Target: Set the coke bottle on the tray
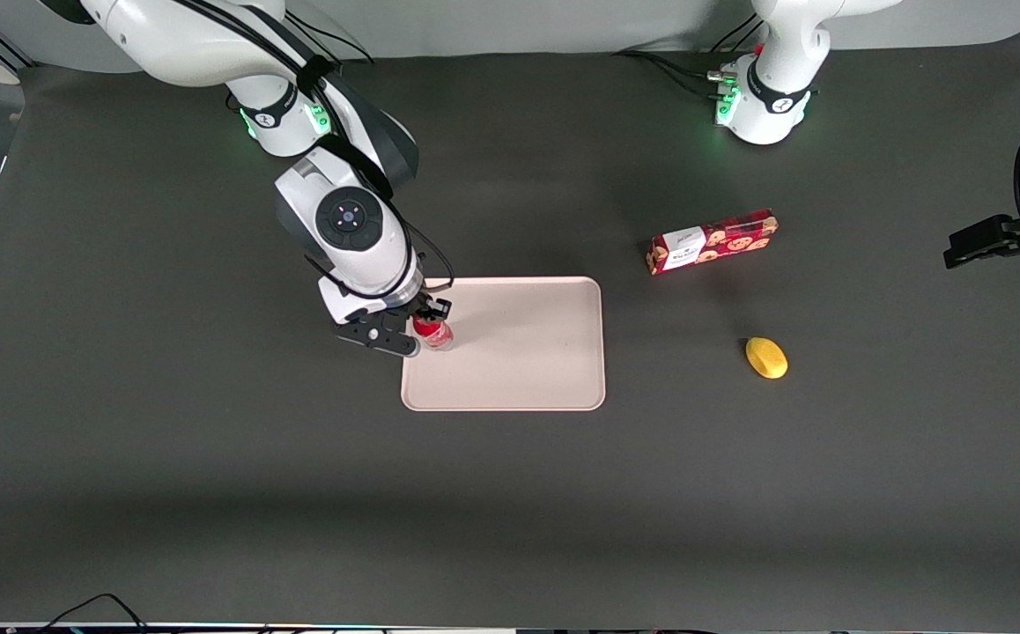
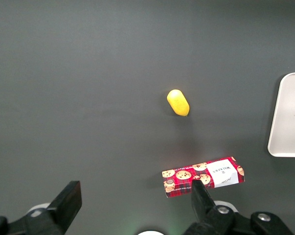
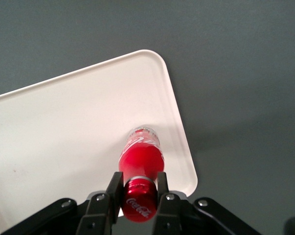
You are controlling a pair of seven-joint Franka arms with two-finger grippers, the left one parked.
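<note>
The coke bottle (image 1: 438, 335) is small and red with a red cap. It stands upright with its base on the pale pinkish-beige tray (image 1: 528, 352), near the tray's edge toward the working arm's end of the table. My gripper (image 1: 422, 328) is right above it, shut on the bottle's cap. In the right wrist view the two black fingers (image 3: 114, 188) press the red cap on both sides, and my gripper (image 3: 139, 185) holds the bottle (image 3: 141, 156) over the tray (image 3: 64, 127) close to a rounded corner.
A red biscuit box (image 1: 711, 240) lies toward the parked arm's end, farther from the front camera than a yellow lemon-like object (image 1: 766, 357). Both show in the left wrist view, box (image 2: 203, 176) and yellow object (image 2: 178, 102), with the tray's edge (image 2: 289, 117).
</note>
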